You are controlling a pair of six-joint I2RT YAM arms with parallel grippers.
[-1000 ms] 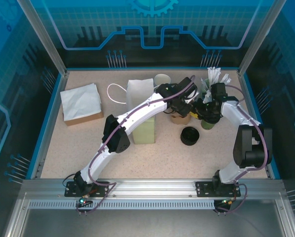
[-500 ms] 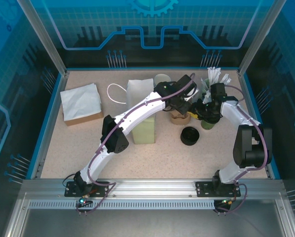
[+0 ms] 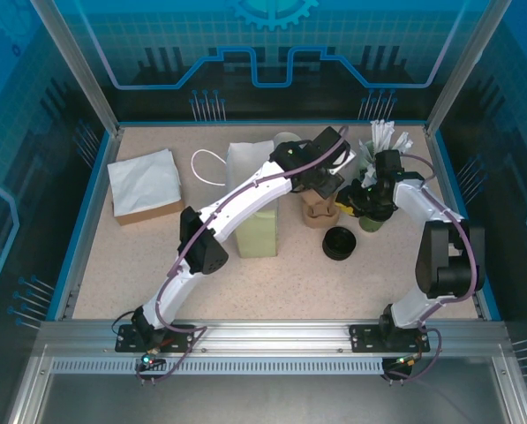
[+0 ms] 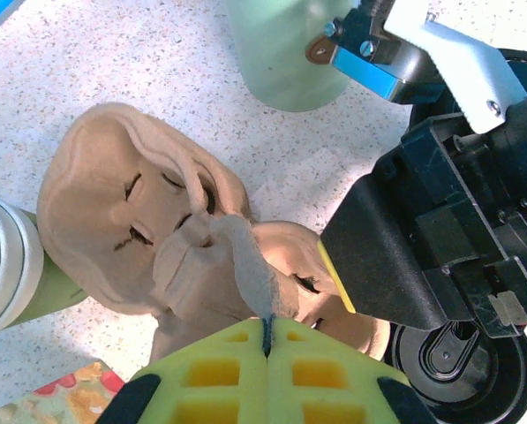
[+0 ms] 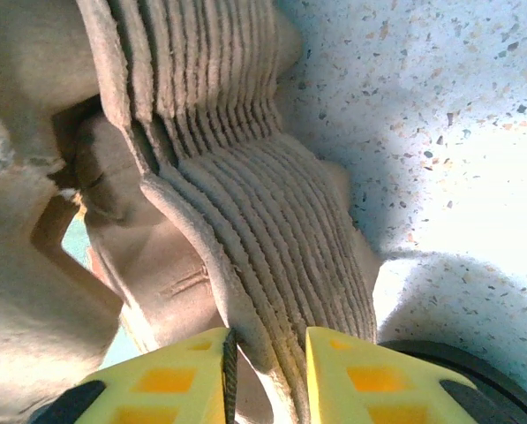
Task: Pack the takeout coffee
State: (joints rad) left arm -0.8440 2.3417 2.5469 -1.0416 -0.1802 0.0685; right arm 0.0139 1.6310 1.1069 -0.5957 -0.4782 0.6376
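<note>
Okay, I've got both arms on the stack of cup carriers (image 3: 319, 213), which sits on the surface (image 3: 157, 265) just right of the white paper bag (image 3: 250, 163).

My left fingers (image 4: 219, 375) are pressed together, pinching the thin centre flap that stands up from the top carrier (image 4: 131, 212). So that carrier hangs straight below them, and its two cup pockets spread away to either side of the flap.

My right fingers (image 5: 360, 371) come in from the right of the stack. They're part-way apart and clamped across a thick bundle of nested rims (image 5: 245, 221).

That's the relation I'm watching: the left grip is above and the right grip is at the side, so the split has to run straight up off the stack. As I read it, the left arm does the lifting and the right arm only anchors.

The worry is the right pinch. From the wrist view I can't quite tell whether the top carrier's own rim is caught in that bundle. If it is, pulling up would drag the whole stack or tear the flap.

The black lid (image 3: 339, 242) lies just in front of the stack, close under the right arm. The bag is on the left arm's side, so the freed carrier would travel left.
</note>
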